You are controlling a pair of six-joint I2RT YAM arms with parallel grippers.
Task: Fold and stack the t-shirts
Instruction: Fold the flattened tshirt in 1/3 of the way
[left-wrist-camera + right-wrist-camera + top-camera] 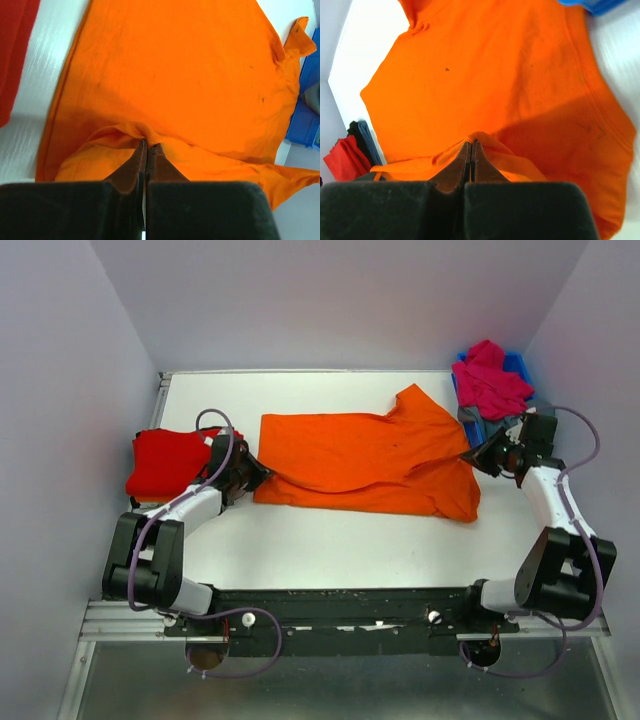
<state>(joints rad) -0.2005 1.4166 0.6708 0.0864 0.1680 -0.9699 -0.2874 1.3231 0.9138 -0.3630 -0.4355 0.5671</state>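
A bright orange t-shirt (365, 455) lies spread across the middle of the white table. My left gripper (258, 472) is shut on a pinch of its left edge, and the cloth (150, 75) bunches up at the fingertips (148, 146). At the shirt's right edge my right gripper (478, 455) is shut on a raised fold (485, 65) of the same shirt (473, 143). A folded red t-shirt (168, 460) rests at the left. A magenta-pink t-shirt (490, 380) is heaped at the back right over a bit of slate grey-blue cloth (472, 418).
A small blue plastic bin (515, 368) sits under the pink heap at the back right corner and shows in the left wrist view (305, 110). White walls close in the table on the left, back and right.
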